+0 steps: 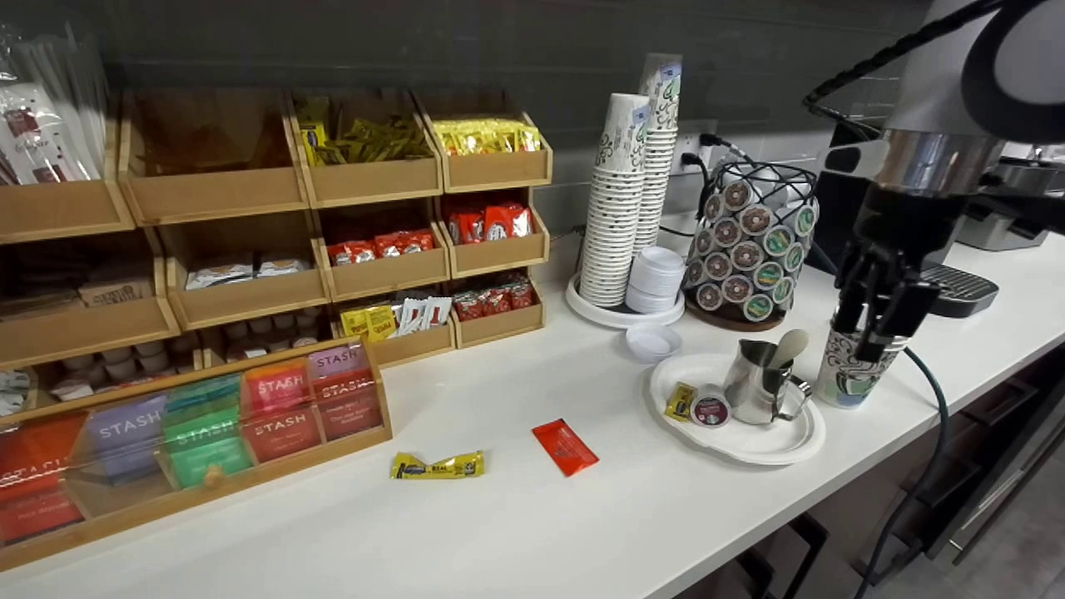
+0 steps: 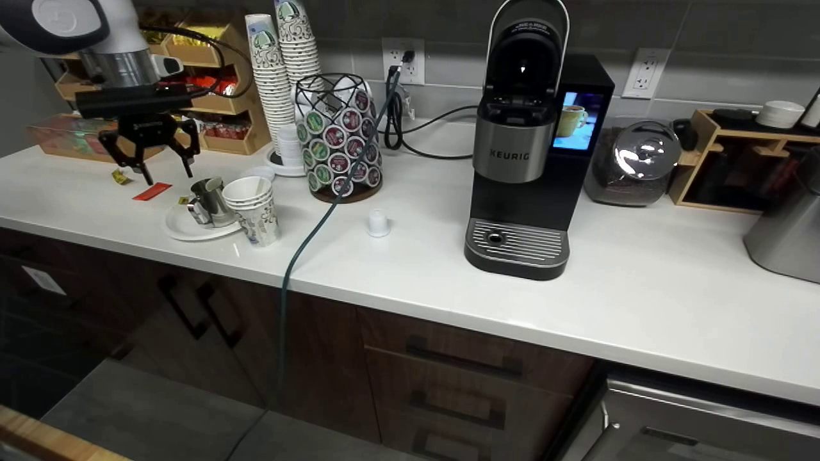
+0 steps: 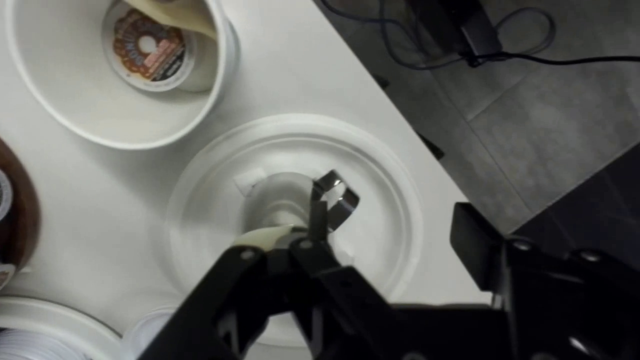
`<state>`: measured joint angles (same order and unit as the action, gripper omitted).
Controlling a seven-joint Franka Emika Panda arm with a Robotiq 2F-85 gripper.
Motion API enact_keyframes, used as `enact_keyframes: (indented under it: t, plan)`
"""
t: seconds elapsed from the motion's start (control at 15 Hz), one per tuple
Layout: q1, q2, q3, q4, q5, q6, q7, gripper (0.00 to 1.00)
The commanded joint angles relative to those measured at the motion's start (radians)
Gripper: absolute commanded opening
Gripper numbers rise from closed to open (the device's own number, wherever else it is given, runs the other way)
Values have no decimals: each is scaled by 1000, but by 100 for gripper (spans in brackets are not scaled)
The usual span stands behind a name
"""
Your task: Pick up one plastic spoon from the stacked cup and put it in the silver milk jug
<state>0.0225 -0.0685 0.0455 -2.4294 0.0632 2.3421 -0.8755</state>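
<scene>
The silver milk jug (image 1: pixel 751 387) stands on a white plate; it also shows in an exterior view (image 2: pixel 213 203) and in the wrist view (image 3: pixel 280 197). A pale spoon (image 1: pixel 789 348) stands in the jug, its head up; it shows in the wrist view (image 3: pixel 262 237), partly behind a finger. The stacked cup (image 2: pixel 259 221), patterned white paper, stands beside the plate; in the wrist view the cup (image 3: pixel 75 112) holds a coffee pod and a pale spoon (image 3: pixel 175 15). My gripper (image 2: pixel 169 178) is open and empty above the plate area; its fingers are spread in the wrist view (image 3: pixel 393 215).
The white plate (image 1: pixel 799 448) also holds a yellow packet and a pod. A pod carousel (image 1: pixel 749 241) and tall cup towers (image 1: pixel 611 241) stand behind. A green cable (image 2: pixel 327 214) crosses the counter near the cup. A red packet (image 1: pixel 566 447) lies nearby. A coffee machine (image 2: pixel 519 153) stands farther along.
</scene>
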Motion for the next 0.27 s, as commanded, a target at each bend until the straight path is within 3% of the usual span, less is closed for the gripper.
enact_keyframes:
  t: [0.0,0.13,0.2]
  plan:
    - [-12,-187,-98,-108,202,-124,-274,98]
    - [-37,-255,-188,-129,253,-212,-405,100]
    - [-11,-158,-135,-68,191,-156,-292,95]
